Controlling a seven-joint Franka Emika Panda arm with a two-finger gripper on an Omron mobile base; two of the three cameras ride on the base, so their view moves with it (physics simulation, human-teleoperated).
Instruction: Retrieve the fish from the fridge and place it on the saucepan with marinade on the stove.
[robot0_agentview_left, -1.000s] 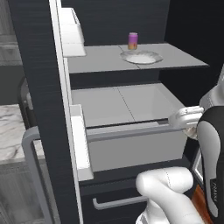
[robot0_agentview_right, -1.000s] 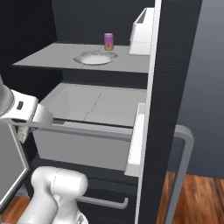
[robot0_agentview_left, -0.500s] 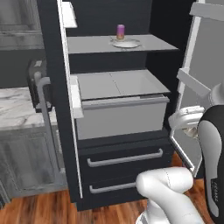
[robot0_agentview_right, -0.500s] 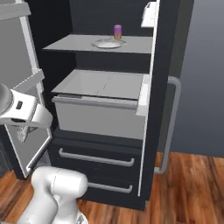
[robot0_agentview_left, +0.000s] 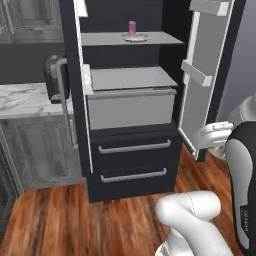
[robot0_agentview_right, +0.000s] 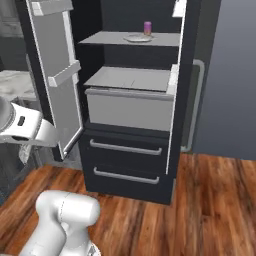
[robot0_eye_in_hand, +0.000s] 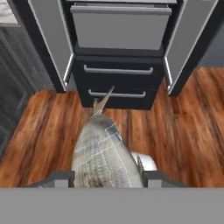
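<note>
I have the fish (robot0_eye_in_hand: 105, 153) clenched between my fingers (robot0_eye_in_hand: 107, 178), out of the fridge (robot0_agentview_left: 131, 145) and over the wood floor (doors open), so retrieval is done and the carry to the saucepan remains.

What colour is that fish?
Pale grey-white with faint speckles and scale lines; the fish shows best in the hand view.

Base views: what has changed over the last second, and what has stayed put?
The whole picture has shifted: the base has backed away from the fridge, so its drawers, open doors and the wood floor now show. That is camera motion, not the things moving. The plate and the pink cylinder stay on the shelf. In the hand view the gripper holds the fish.
</note>
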